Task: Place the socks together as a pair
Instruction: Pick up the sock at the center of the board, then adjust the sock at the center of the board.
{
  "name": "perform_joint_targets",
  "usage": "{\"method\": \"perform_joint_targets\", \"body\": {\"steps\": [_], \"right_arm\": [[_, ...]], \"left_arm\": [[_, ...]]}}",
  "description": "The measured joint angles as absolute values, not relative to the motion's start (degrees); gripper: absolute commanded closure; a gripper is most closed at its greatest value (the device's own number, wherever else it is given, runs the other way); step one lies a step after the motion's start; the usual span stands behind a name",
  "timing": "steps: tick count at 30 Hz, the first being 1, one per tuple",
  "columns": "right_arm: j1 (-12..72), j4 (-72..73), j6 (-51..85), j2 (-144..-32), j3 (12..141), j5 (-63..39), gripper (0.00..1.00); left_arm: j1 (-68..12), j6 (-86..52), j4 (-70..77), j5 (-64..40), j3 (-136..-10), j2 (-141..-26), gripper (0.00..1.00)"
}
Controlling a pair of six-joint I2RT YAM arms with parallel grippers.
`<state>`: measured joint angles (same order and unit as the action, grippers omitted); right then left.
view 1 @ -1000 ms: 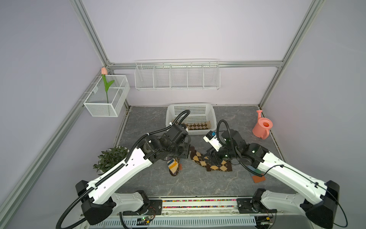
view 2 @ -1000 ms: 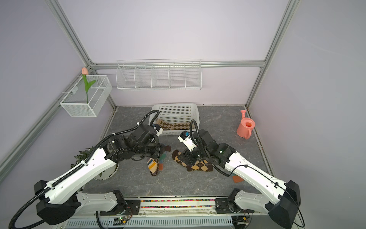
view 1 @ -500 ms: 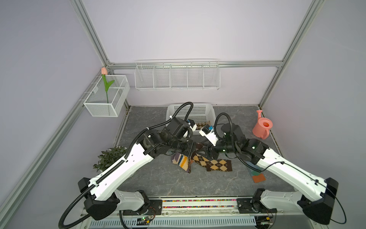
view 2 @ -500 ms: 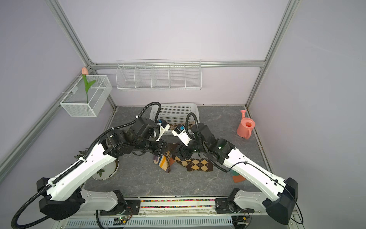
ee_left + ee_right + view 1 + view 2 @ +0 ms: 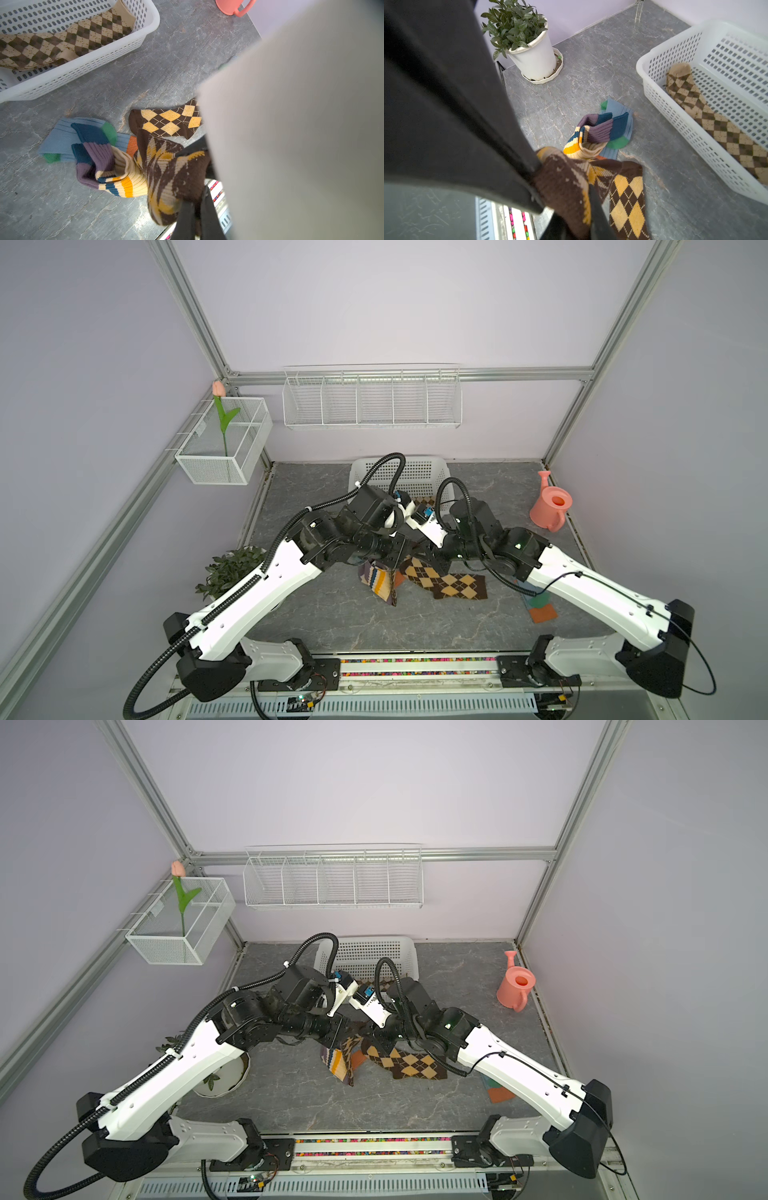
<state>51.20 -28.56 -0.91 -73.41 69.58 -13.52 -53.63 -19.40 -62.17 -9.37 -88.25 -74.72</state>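
Lifted dark argyle sock (image 5: 174,178) hangs above the bench (image 5: 62,207) at mid-frame in both top views. The left pincer (image 5: 195,205) is clenched on its fabric, and the right pincer (image 5: 571,207) appears clenched on the same sock. Its mate, the second dark argyle sock (image 5: 451,585), lies flat just right of centre. The striped sock (image 5: 116,178) is bunched over the blue-grey sock (image 5: 62,137) just left of centre. Step in hand, as judged: bringing the lifted sock to its mate. The next move likely calls for stretching it between both pincers and lowering it lengthwise onto the flat one.
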Motion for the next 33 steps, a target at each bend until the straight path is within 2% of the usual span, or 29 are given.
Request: {"method": "perform_joint_targets", "body": {"steps": [4, 8, 12, 15, 22, 27, 33], "right_arm": [[51.5, -28.1, -0.6, -72.6, 69.6, -10.3, 0.93], [51.5, -29.8, -0.3, -70.1, 69.9, -5.5, 0.93], [51.5, -34.5, 0.6, -68.4, 72.7, -0.3, 0.93], [51.4, -38.1, 1.8, -67.1, 74.4, 3.6, 0.93], [49.0, -45.8, 4.3, -63.1, 74.9, 9.2, 0.93], [46.6, -48.1, 5.6, -59.8, 74.1, 9.5, 0.93], [45.1, -48.6, 6.5, -58.2, 72.2, 8.7, 0.93]], "left_arm": [[-53.2, -20.4, -61.4, -3.9, -88.2, -72.6, 0.60], [-52.7, -21.6, -58.1, 3.9, -86.0, -65.6, 0.54], [-52.7, -23.9, -53.4, 10.0, -79.6, -59.1, 0.54], [-52.7, -26.1, -49.7, 12.1, -73.1, -59.0, 0.54], [-52.7, -31.6, -41.9, 12.2, -58.1, -69.5, 0.58], [-52.7, -35.1, -40.9, 15.6, -56.0, -75.5, 0.66], [-52.0, -36.7, -35.2, 16.5, -50.1, -80.3, 0.66]]}}
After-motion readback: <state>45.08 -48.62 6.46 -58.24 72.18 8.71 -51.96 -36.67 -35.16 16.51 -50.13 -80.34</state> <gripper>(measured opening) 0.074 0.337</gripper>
